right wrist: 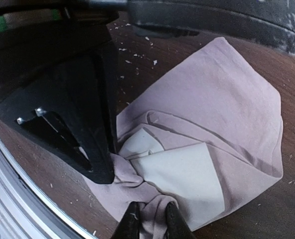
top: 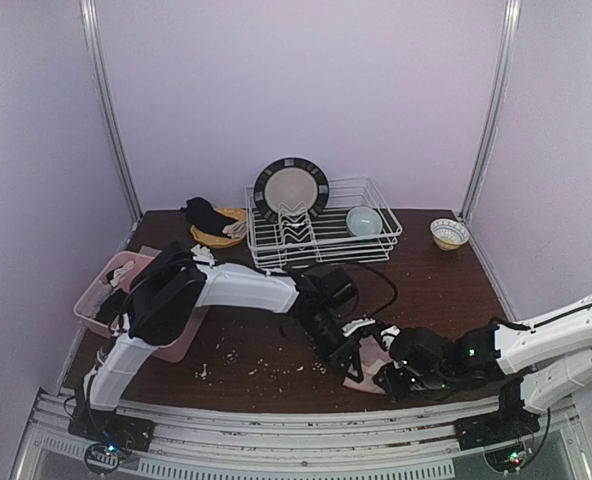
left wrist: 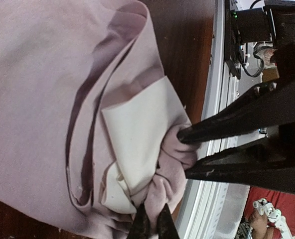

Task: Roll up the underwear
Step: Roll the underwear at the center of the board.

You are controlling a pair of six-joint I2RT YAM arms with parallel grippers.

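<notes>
1. The underwear (right wrist: pixel 227 99) lies on the surface (right wrist: pixel 287 209) by its near rim. It spreads away from both arms, which meet at one bunched corner.
2. The right fingers (right wrist: pixel 132 224) pinch that bunch. The left fingers (left wrist: pixel 140 226) are closed beside it, perhaps on a fold.
3. From above, the arms cover most of the cloth.

Log this for your record: the left arm (top: pixel 246 288) has white shells on its long links and black housings at the joints. A thin black cable (top: pixel 395 288) runs off its forearm. The right arm (top: pixel 556 335) matches, white over black, with a green light (top: pixel 468 352) lit near the base. The left gripper (left wrist: pixel 152 226) and right gripper (right wrist: pixel 151 219) are matt black, with jaws tapering to narrow tips. You see two silver screws (right wrist: pixel 38 110) on the left gripper's body.
</notes>
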